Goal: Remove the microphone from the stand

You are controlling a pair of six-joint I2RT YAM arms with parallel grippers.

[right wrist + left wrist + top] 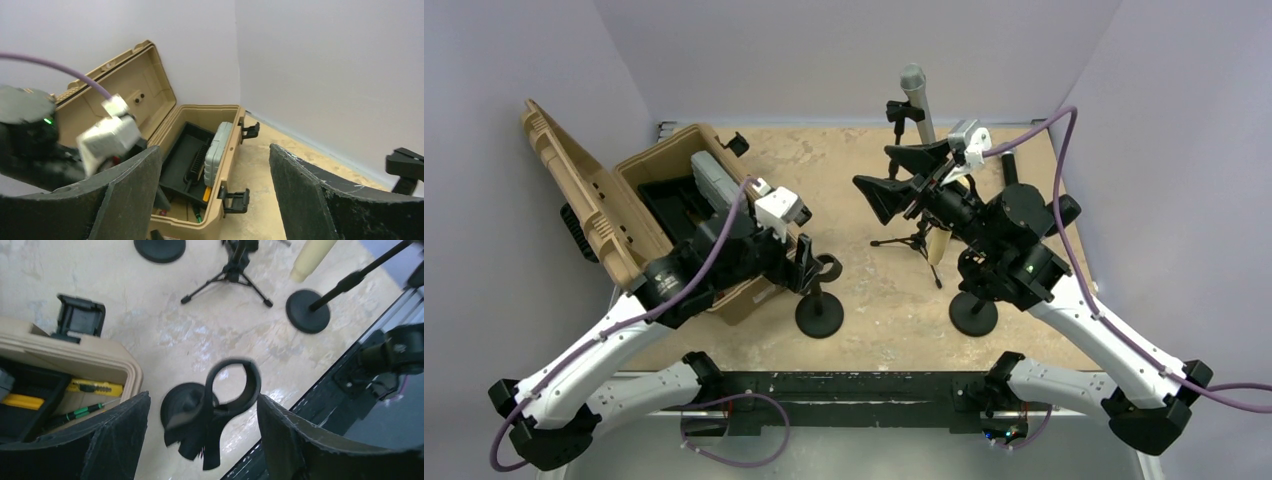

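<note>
The microphone (pixel 914 85) has a grey head and a long silver-grey body. It stands tilted at the back of the table, and the beige end (pixel 312 255) of another object shows in the left wrist view. My right arm hides its lower end. My right gripper (pixel 874 165) hangs open just left of it with nothing between its fingers (pixel 215 147), facing the toolbox. My left gripper (pixel 809 265) is open around the empty ring clip (pixel 232 385) of a round-base stand (pixel 819 315). The ring lies against the right finger (pixel 280 425).
An open tan toolbox (pixel 654 200) with tools inside stands at the left. A small tripod stand (pixel 914 243) sits mid-table under the right arm. A second round-base stand (pixel 973 313) is near the right arm's base. Walls close in on three sides.
</note>
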